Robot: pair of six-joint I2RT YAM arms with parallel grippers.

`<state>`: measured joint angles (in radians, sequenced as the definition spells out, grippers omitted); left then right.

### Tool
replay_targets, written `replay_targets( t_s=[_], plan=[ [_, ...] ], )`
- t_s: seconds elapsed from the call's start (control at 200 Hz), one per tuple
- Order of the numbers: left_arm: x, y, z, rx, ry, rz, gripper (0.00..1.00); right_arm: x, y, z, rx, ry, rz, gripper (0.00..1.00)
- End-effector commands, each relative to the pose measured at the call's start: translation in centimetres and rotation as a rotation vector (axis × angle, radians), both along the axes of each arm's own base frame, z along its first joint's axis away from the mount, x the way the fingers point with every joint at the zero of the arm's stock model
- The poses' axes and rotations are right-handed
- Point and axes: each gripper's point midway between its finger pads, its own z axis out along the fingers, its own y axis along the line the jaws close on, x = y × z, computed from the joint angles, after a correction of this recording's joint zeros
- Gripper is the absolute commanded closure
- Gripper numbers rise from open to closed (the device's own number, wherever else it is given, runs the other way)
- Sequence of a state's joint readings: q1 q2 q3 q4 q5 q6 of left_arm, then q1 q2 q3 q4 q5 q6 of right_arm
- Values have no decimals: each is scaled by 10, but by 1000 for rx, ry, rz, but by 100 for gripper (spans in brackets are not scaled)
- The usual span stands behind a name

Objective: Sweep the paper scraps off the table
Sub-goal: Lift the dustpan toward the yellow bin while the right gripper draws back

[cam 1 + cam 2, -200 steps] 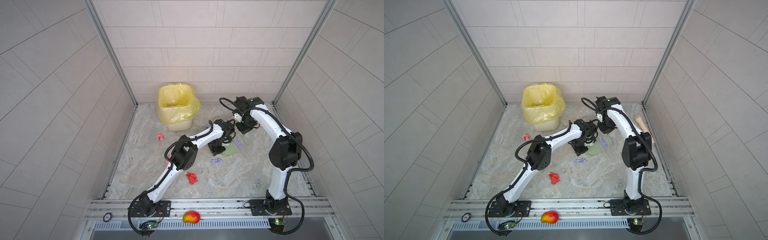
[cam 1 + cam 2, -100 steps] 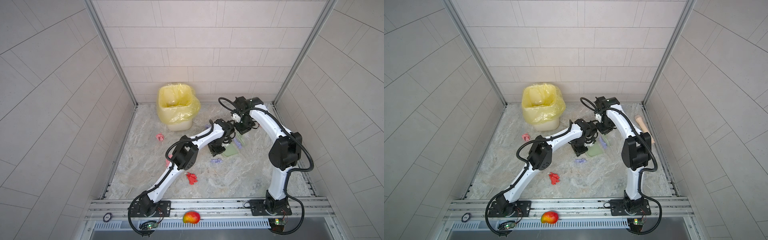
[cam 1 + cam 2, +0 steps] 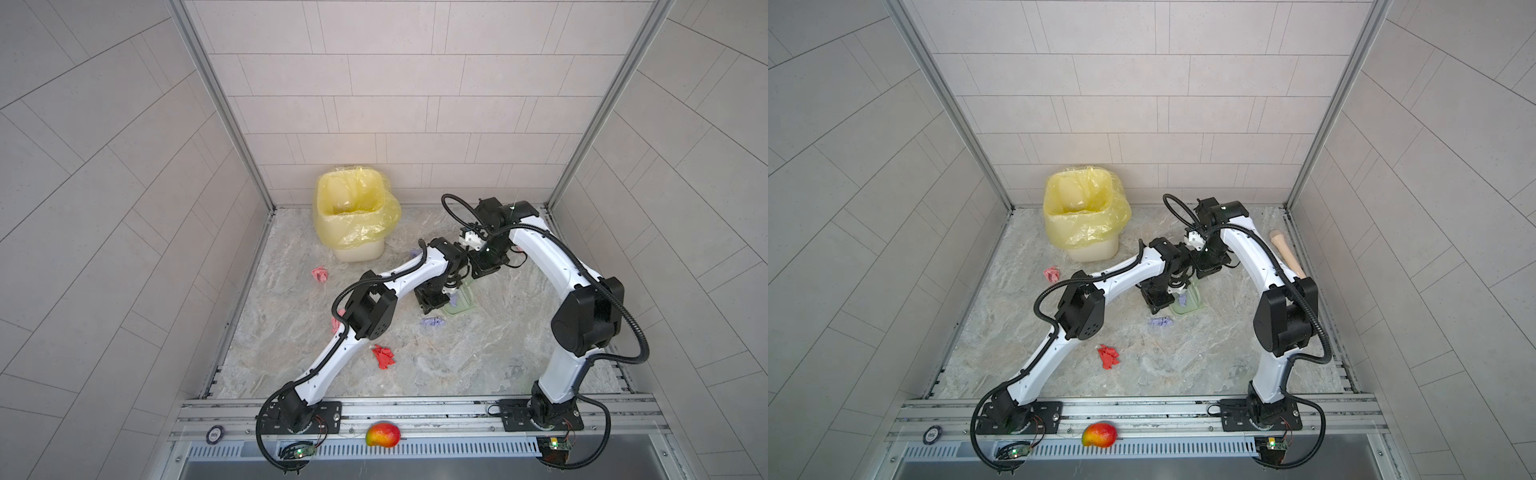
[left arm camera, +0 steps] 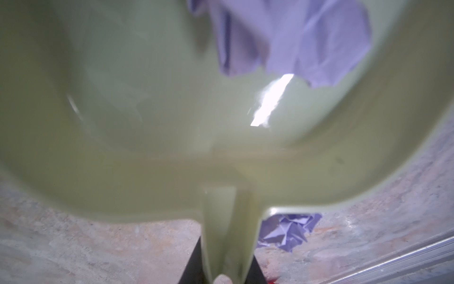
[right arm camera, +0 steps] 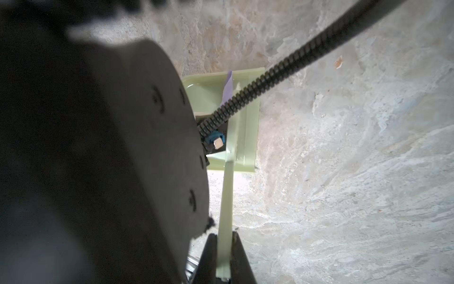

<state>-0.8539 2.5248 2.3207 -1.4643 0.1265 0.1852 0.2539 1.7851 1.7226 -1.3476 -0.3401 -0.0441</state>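
Paper scraps: one lavender scrap (image 4: 294,44) lies inside the pale green dustpan (image 4: 147,147), toward the end away from its handle. A second lavender scrap (image 3: 432,321) lies on the table (image 3: 478,353) outside the dustpan, just beside it and near my left pincer (image 4: 224,268). A red scrap (image 3: 383,356) lies nearer the front rail, apart from both pincers. A pink scrap (image 3: 319,274) lies near the bin (image 3: 359,251), well apart from them.

Left pincer: closed on the dustpan's handle.

Right pincer (image 5: 224,253): fully closed on a thin pale green strip (image 5: 227,191), whose far end reaches the dustpan.

Containers: the dustpan holds the one lavender scrap. The bin, lined with a yellow bag, stands by the back wall. I cannot tell its contents.
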Motion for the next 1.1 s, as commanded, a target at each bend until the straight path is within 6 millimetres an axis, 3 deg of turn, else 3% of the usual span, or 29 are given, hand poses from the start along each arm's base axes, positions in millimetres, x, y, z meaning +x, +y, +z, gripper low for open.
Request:
replay_targets(
  t_s=[0.0,0.105,0.43,0.701,0.851,1.096],
  plan=[
    [4,0,2,-2,-9,-11,100,-7,-10,7,-1,-2,-39,100],
    [7,-2,8,-22,-35,-8,100,-2,-31,11,-40,-33,-101,100],
    [23,-10,32,-111,-128,17,100,6,-68,45,-30,-168,-248,100],
    [28,-8,75,-203,-201,66,100,9,-93,48,-22,-222,-365,100],
    [27,6,102,-229,-235,109,100,7,-95,42,-14,-221,-380,100],
    [23,48,142,-204,-297,168,100,1,-87,28,32,-192,-377,100]
  ],
)
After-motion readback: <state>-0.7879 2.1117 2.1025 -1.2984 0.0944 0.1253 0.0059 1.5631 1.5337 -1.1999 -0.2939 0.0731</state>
